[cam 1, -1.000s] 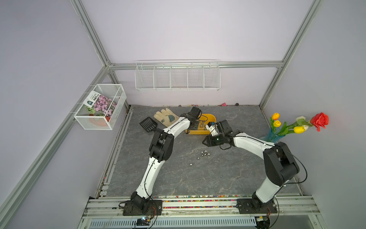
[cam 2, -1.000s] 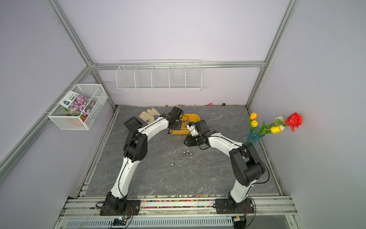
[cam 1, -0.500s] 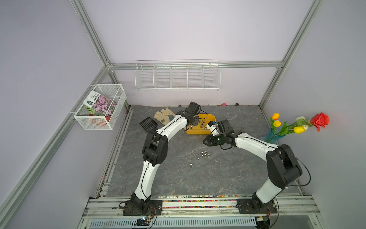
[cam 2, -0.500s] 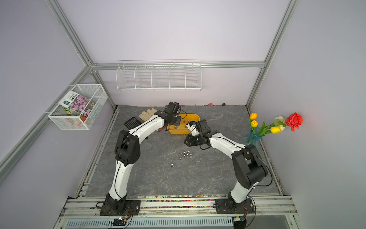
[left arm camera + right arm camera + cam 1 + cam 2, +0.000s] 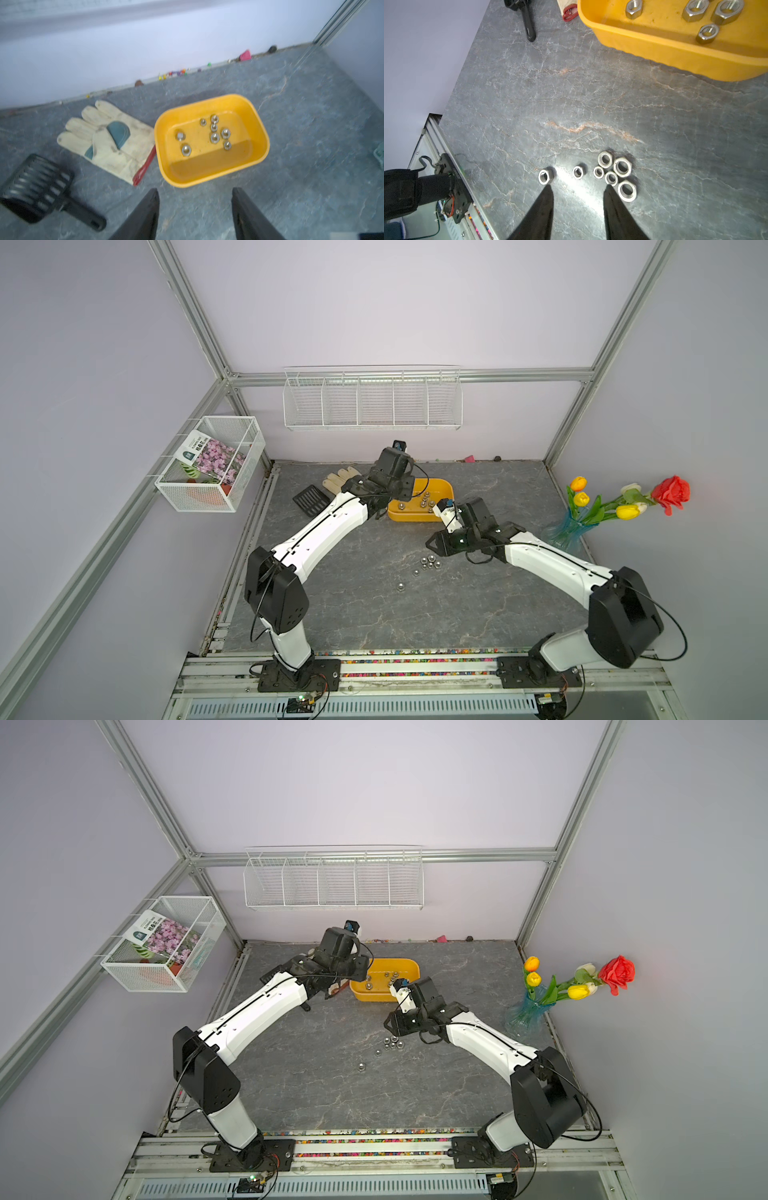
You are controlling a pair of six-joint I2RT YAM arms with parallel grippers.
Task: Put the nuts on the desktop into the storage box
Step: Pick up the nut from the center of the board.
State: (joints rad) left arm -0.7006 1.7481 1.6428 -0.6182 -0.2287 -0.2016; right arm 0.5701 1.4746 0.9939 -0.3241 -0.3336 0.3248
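1. Yellow box [image 5: 207, 168]: shallow, rounded corners, upright at the far middle of the grey veined desktop [image 5: 457, 614], with eight silver hex nuts [image 5: 214, 137] inside.
2. Seven more nuts [image 5: 611, 178] lie flat nearer: five clustered, two trailing left.

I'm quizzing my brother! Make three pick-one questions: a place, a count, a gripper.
1. Where is the cream fabric glove? A beside the yellow plastic storage box; B inside it; C on it.
2. Shiny silver metal nuts on the dark grey marbled desktop? A two; B seven; C fifteen.
3. Right gripper? A open, empty; B gripping a nut; C gripping the glove.
Key: 1A, it lies alongside the box; 2B, the right wrist view shows seven; 3A, jaws apart, nothing between.
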